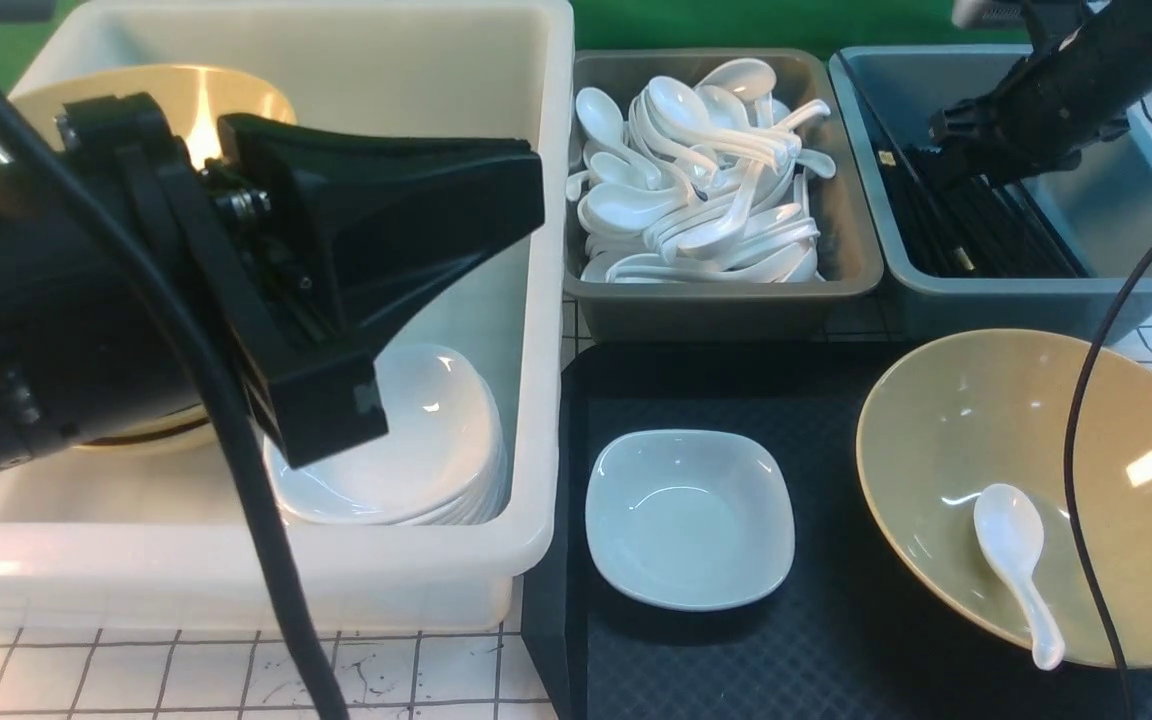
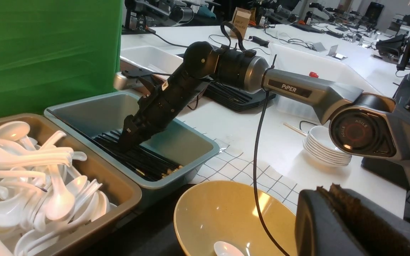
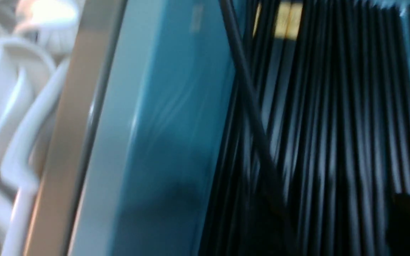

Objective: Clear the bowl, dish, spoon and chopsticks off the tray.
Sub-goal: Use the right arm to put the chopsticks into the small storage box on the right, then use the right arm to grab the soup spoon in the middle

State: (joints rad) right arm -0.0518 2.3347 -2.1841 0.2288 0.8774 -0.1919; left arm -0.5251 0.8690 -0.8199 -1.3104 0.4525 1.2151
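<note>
Chopsticks [image 1: 976, 230]: a pile of thin black sticks in the blue-grey bin [image 1: 1036, 300], behind the tray's right half. Long axes run back-to-front along the bin's left wall. In the right wrist view one stick [image 3: 251, 106] lies askew across the others. I cannot single out one pair. None on the tray [image 1: 836, 640].

Right gripper [image 1: 936, 165]: tip down in that bin, at the sticks. The wrist view is blurred, but the gripper is partly open; I cannot tell whether it is still moving.

Left gripper [image 1: 506, 195]: clenched, with nothing seen in it. It hangs over the white tub [image 1: 536, 300], tip pointing right.

Spoon [image 1: 1011, 545]: glossy white, scoop up, lying inside the bowl [image 1: 986, 420]. The scoop sits toward the bowl's middle. The handle points toward me and a little right, its end at the near rim.

Bowl: wide, olive-yellow, glossy, on the tray's right part, its right edge cut by the frame. A cable crosses in front of it.

Dish [image 1: 689, 518]: small, white, square with rounded corners and empty. It sits flat on the tray's left part, near the left rim.

Room: a bare strip of tray lies between dish and bowl. The tub wall stands just beside the tray's left rim. The grey bin [image 1: 846, 250] of white spoons is close behind the tray's far edge.
</note>
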